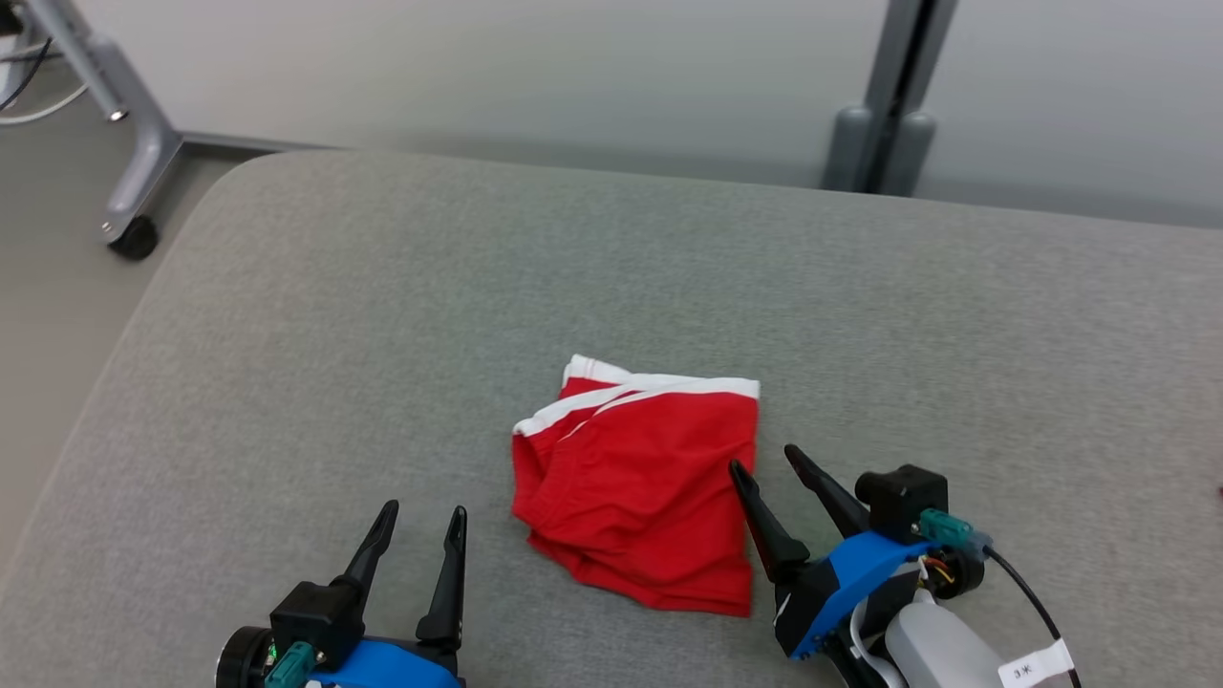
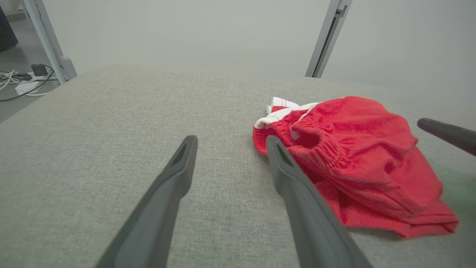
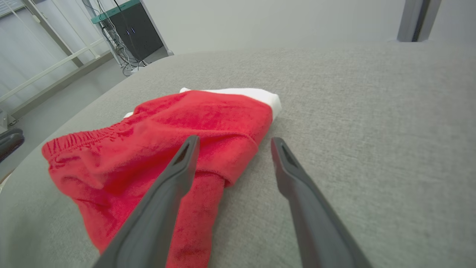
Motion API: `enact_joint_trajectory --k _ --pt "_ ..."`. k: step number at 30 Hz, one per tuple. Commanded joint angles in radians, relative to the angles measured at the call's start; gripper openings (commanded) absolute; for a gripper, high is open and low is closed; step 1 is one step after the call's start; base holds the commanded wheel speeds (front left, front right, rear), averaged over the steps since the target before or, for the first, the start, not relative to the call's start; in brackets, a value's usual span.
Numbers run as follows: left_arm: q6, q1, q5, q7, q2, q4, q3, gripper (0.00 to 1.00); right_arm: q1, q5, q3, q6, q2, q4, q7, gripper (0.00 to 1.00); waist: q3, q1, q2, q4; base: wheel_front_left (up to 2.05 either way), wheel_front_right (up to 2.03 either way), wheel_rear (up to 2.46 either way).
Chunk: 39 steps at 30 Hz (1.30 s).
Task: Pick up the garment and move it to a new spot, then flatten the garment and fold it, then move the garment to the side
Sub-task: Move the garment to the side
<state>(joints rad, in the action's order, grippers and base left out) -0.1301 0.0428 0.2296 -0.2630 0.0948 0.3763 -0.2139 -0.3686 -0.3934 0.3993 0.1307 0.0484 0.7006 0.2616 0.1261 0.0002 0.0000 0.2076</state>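
Observation:
The garment [image 1: 638, 483] is a pair of red shorts with white trim, lying rumpled and partly folded on the grey padded table [image 1: 382, 315]. My right gripper [image 1: 764, 462] is open at the garment's right edge, its left finger over the red cloth and its right finger over bare table. In the right wrist view the garment [image 3: 156, 149] spreads to the left of my right gripper [image 3: 234, 139]. My left gripper [image 1: 425, 511] is open and empty, a short way left of the garment. In the left wrist view my left gripper [image 2: 230, 138] points past the garment [image 2: 357, 156], which lies to its right.
The table's rounded left edge [image 1: 124, 325] drops to the floor, where a wheeled grey stand [image 1: 134, 162] sits. A grey post [image 1: 889, 105] rises behind the far edge. Cables [image 2: 22, 80] lie on the floor at the far left.

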Motion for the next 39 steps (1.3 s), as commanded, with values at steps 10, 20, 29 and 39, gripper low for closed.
enact_joint_trajectory --k 10,20,29,39 --pt "-0.001 0.032 0.028 -0.002 0.018 0.008 -0.011 1.00 -0.087 -0.094 0.089 0.000 0.002 0.209 0.000 0.00 0.053 -0.0002 0.0000 0.085 0.00 0.00 0.00" --pt "-0.001 0.008 0.018 -0.002 0.013 -0.029 -0.015 1.00 -0.042 0.045 -0.048 0.000 0.005 0.116 0.002 0.00 0.002 -0.0002 0.0000 -0.079 0.00 0.00 0.00" --pt "-0.001 0.022 0.022 -0.002 0.003 -0.078 -0.105 1.00 0.029 0.093 -0.066 0.000 0.004 0.053 0.002 0.00 -0.024 -0.0002 0.0000 -0.377 0.00 0.00 0.00" --pt "-0.001 0.041 0.038 -0.002 0.014 -0.107 -0.205 1.00 0.078 0.098 -0.056 0.000 0.003 0.003 0.002 0.00 0.005 -0.0002 0.0000 -0.586 0.00 0.00 0.00"
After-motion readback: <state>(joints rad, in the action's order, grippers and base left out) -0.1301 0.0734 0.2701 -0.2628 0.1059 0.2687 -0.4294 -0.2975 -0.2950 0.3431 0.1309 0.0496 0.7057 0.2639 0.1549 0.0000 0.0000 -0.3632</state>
